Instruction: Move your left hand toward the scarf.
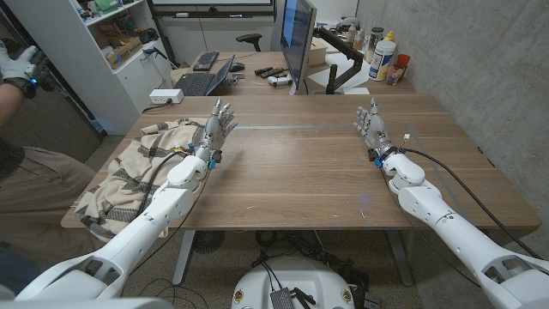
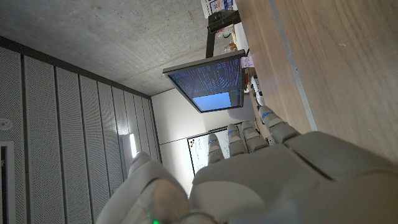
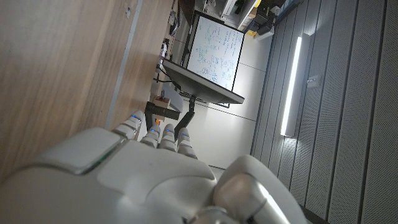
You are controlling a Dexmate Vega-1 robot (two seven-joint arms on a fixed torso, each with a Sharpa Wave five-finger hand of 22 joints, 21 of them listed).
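Note:
A cream scarf (image 1: pixel 129 176) with dark plaid lines lies crumpled on the table's left side, part of it draped over the left edge. My left hand (image 1: pixel 216 127) hovers just to the right of the scarf's far end, fingers straight and apart, holding nothing. In the left wrist view my left hand (image 2: pixel 261 174) shows from behind, its fingers (image 2: pixel 239 138) extended above the tabletop. My right hand (image 1: pixel 372 127) hovers above the table's right side, fingers apart, with nothing in it. The right wrist view shows my right hand (image 3: pixel 137 180) from behind.
The wooden table (image 1: pixel 300 172) carries the scarf. Behind its far edge stand a monitor (image 1: pixel 298 39), a laptop (image 1: pixel 206 79) and bottles (image 1: pixel 383 56). A person's gloved hand (image 1: pixel 19 64) shows at the left edge.

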